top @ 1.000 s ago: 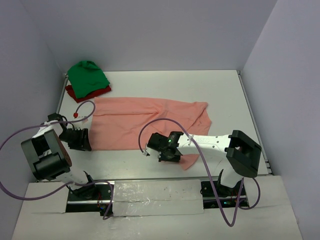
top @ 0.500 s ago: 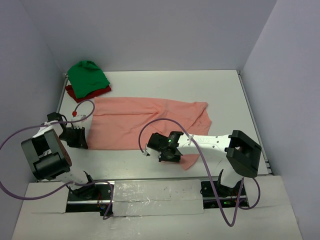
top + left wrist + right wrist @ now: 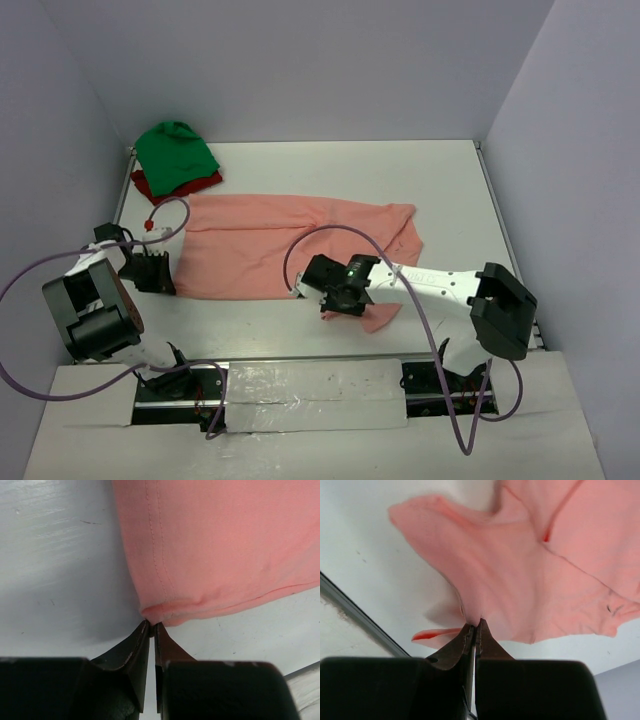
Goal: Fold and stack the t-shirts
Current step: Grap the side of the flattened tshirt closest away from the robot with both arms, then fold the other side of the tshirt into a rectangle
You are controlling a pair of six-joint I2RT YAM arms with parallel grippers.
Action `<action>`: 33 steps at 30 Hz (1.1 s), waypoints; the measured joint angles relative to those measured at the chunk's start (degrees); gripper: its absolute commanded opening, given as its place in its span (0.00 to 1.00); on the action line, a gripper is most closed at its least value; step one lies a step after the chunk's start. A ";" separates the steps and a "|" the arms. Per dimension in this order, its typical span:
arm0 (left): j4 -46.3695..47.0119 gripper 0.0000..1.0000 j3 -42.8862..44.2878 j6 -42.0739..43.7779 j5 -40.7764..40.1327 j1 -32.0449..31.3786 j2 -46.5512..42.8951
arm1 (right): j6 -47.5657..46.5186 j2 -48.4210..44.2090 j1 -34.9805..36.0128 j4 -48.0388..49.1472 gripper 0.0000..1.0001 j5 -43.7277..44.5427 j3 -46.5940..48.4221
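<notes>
The salmon-pink t-shirt point(image 3: 290, 235) lies spread across the middle of the table. My left gripper point(image 3: 168, 277) is shut on its near left corner, as the left wrist view point(image 3: 151, 625) shows, with the hem point(image 3: 200, 550) stretching away. My right gripper point(image 3: 338, 302) is shut on the shirt's near right part, as the right wrist view point(image 3: 475, 625) shows, and lifts the cloth point(image 3: 530, 575) off the table. The bright green t-shirt point(image 3: 175, 150) lies bunched on the dark red t-shirt point(image 3: 165, 187) at the far left corner.
White walls enclose the table point(image 3: 380, 170) on the left, back and right. A purple cable point(image 3: 170, 210) loops beside the left arm. The taped front edge point(image 3: 310, 380) runs between the arm bases.
My right gripper has moved up and slightly away with the shirt's near right part, pulling it off the table. My left gripper has shut on the corner.
</notes>
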 measured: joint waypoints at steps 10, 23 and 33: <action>-1.97 0.17 6.43 -0.04 2.86 -0.07 0.39 | -1.09 -3.34 -9.49 -1.01 0.00 1.77 5.51; -2.69 0.17 16.63 -2.14 6.45 -4.37 6.34 | -8.22 6.71 -24.30 1.46 0.00 2.86 20.09; -2.10 0.15 18.84 -3.96 6.56 -7.69 9.33 | -11.37 17.09 -30.88 3.41 0.00 3.69 29.99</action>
